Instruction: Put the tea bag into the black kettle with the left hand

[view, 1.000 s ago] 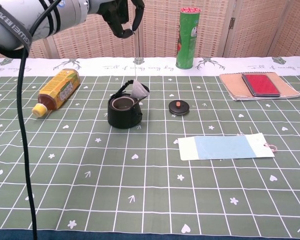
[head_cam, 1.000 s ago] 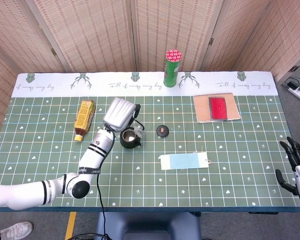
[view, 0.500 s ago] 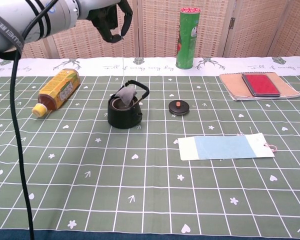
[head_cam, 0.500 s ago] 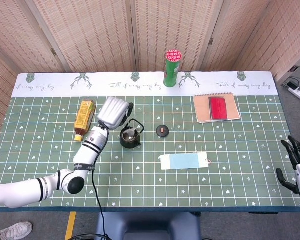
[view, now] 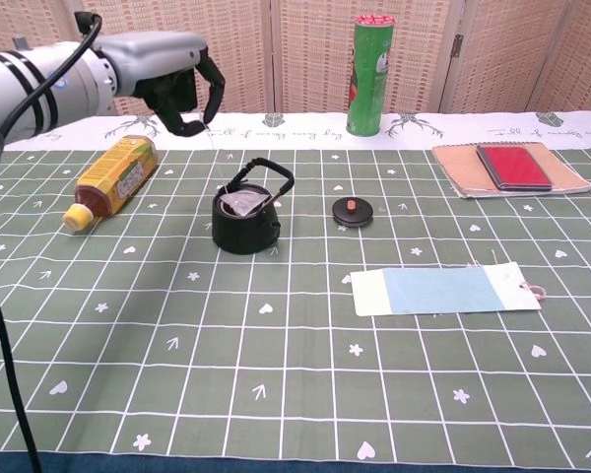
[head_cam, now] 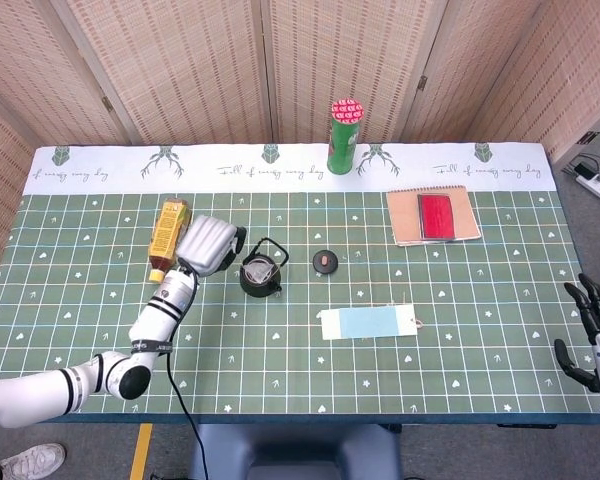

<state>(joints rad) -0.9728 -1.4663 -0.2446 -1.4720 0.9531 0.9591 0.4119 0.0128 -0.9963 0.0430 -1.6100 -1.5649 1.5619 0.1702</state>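
Left hand [view: 182,94], fingers pinching the string, w/ tea bag [view: 240,203] hanging below-right of fingers inside black kettle [view: 244,225] mouth on bench; bag likely light, soft, tear-prone — hold by string only.

Bottle [view: 112,175], can [view: 369,75], notebook [view: 509,168], lid [view: 352,211].

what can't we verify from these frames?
- Tea bag depth: kettle wall hides its lower part, chest view.
- String grip: too thin to trace into left hand; head view shows only the hand's back.
- Right hand: cut by head view's edge, absent from chest view.
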